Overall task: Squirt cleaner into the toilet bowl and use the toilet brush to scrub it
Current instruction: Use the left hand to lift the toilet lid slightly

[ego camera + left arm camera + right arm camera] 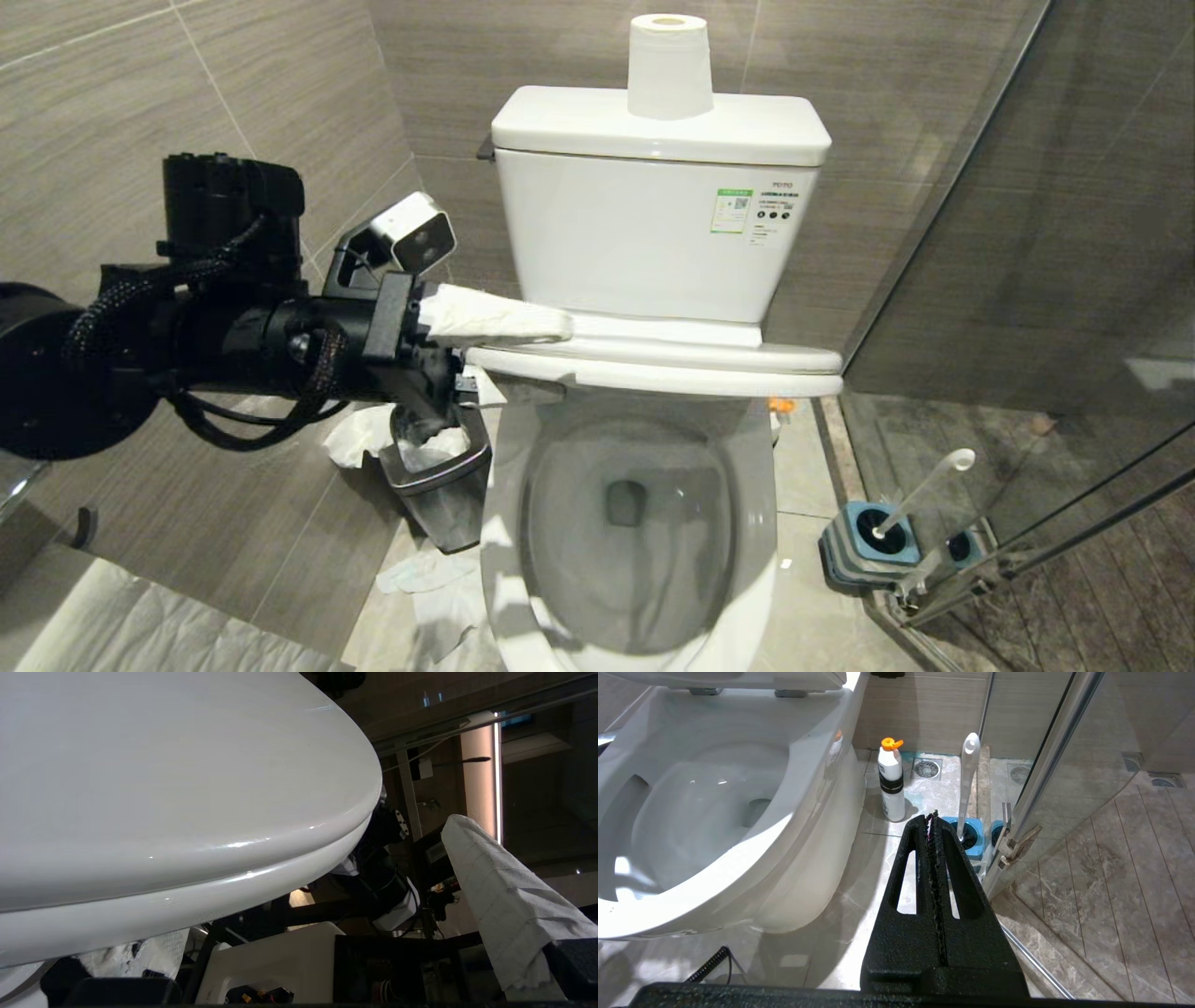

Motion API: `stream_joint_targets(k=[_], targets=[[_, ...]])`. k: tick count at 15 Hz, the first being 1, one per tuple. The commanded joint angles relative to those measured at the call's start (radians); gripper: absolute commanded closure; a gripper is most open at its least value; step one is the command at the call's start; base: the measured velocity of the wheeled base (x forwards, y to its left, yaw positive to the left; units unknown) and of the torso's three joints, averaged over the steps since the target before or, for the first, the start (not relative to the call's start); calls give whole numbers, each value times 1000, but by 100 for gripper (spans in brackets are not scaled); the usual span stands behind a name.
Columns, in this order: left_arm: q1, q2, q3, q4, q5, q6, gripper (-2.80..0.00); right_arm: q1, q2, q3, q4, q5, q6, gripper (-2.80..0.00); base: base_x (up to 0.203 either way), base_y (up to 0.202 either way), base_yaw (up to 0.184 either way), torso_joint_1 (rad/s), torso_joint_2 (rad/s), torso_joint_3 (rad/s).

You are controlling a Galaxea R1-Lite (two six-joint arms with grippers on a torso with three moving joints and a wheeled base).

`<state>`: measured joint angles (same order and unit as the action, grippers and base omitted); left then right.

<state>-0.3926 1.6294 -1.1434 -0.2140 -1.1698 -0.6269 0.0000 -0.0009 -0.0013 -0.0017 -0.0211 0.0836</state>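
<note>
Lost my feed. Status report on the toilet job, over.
Left gripper open, paper-wrapped fingers at the raised seat and lid. Right gripper shut, parked low. Toilet brush in its holder, untouched. Toilet bowl open, cleaner bottle on the floor beside it.

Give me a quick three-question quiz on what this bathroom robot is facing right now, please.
1. True or false: the toilet brush stands in its blue-topped holder, with no claw on it.
2. What stands on top of the cistern? A: a toilet paper roll. B: a spray can. C: a sponge.
3. Which claw has paper-wrapped fingers open across the edge of the toilet's seat and lid?

Key: 1 true. 2 A. 3 the left claw.
</note>
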Motion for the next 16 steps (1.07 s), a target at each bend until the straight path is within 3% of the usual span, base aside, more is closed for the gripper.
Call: stream_joint_targets(k=[1,4,10,16], targets=[[1,4,-58,-1,-7,-20,-280,0,-1,0,0,0,1,0,0,0,0,0,0,0],[1,3,-103,-2,-7,-69,-280,0,0,1,0,0,1,0,0,0,0,0,0,0],[0,26,-158,-2,-6,-68,-280,0,0,0,0,0,1,0,0,0,0,0,0,0],[3,57,-241,-2,36,-67,-280,0,-1,0,0,0,1,0,0,0,0,0,0,0]])
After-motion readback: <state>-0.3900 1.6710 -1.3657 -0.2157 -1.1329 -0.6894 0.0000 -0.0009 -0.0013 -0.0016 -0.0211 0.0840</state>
